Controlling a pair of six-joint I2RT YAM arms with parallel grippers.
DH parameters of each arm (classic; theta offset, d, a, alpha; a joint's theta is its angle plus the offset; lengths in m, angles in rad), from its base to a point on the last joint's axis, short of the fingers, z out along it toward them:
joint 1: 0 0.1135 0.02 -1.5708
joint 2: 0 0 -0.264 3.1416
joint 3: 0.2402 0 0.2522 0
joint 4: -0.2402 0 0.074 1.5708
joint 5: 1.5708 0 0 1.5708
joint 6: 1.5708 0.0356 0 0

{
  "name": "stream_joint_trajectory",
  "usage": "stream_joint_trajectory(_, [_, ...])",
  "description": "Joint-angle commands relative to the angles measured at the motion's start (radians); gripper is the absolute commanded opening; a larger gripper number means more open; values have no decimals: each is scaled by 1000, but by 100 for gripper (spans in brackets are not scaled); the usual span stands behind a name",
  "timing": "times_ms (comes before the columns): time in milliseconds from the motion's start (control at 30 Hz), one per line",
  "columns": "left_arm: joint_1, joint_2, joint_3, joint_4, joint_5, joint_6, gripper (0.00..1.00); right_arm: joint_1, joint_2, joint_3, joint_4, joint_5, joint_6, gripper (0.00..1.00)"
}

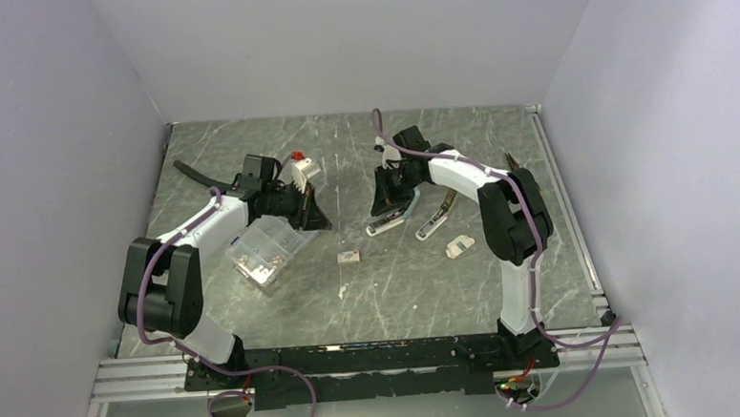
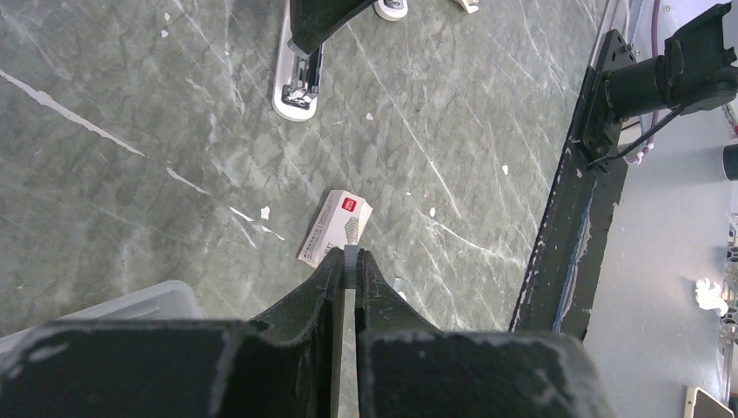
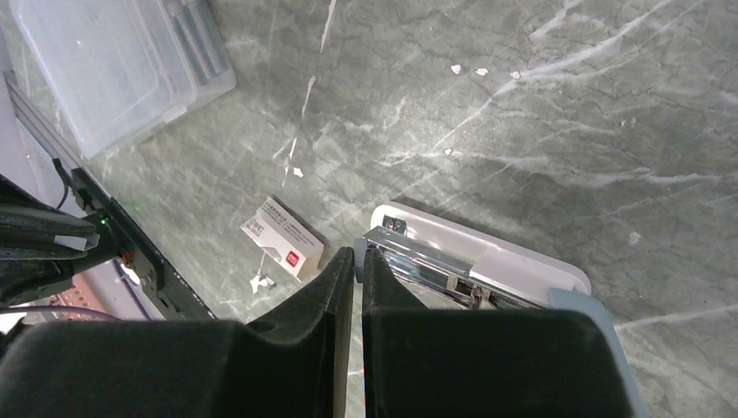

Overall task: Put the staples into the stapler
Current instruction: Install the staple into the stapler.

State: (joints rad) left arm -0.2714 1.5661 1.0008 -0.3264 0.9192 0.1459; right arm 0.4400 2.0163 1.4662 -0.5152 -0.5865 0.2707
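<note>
The staples box [image 1: 350, 256], small and white with a red mark, lies flat mid-table, also seen in the left wrist view [image 2: 337, 226] and the right wrist view [image 3: 283, 237]. A white stapler [image 1: 392, 223] lies open with its chrome magazine [image 3: 452, 261] bare. My right gripper [image 3: 358, 254] is shut, its tips at the magazine's front end [image 1: 382, 214]. My left gripper [image 1: 320, 222] hovers left of the box. It is shut on a thin grey strip [image 2: 351, 259] that pokes out between its tips. A few loose staples [image 3: 261, 280] lie beside the box.
A clear plastic compartment case [image 1: 266, 250] sits under the left arm. A second stapler [image 1: 434, 222] and a small white piece [image 1: 459, 247] lie right of the open stapler. A red-topped white object [image 1: 299, 164] stands behind the left wrist. The black frame rail [image 2: 566, 244] edges the table.
</note>
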Motion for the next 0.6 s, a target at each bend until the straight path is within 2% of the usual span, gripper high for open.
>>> stream_joint_trajectory(0, [4, -23, 2, 16, 33, 39, 10, 6, -13, 45, -51, 25, -40, 0])
stream_joint_trajectory(567, [4, -25, 5, 12, 37, 42, 9, 26, 5, 46, -78, 23, -67, 0])
